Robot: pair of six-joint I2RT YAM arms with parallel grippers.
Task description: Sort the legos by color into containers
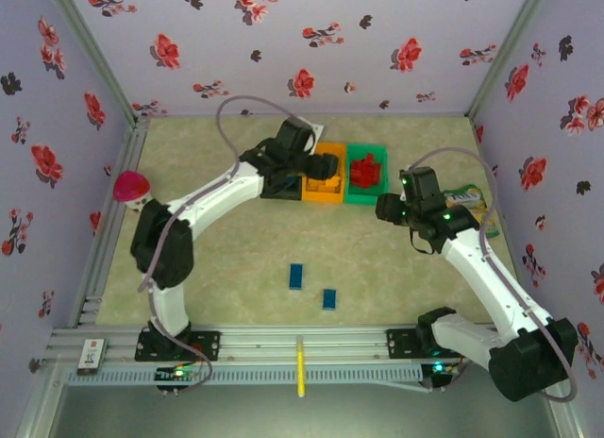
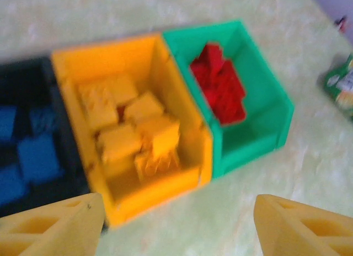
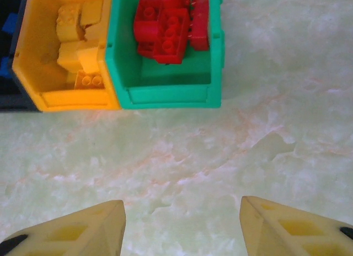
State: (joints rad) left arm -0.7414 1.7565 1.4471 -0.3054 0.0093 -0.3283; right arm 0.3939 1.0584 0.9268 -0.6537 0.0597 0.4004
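Top external: two blue legos [image 1: 296,277] lie loose on table [image 1: 236,268], 6 o'clock of orange bin [image 1: 323,198]. Red legos [image 3: 165,30] in green bin [image 3: 165,96]. Left gripper [image 2: 179,212], right gripper [image 3: 182,212]: released, empty.

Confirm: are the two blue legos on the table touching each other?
Apart. The top external view shows the left blue lego and the right blue lego lying with a strip of bare table between them.
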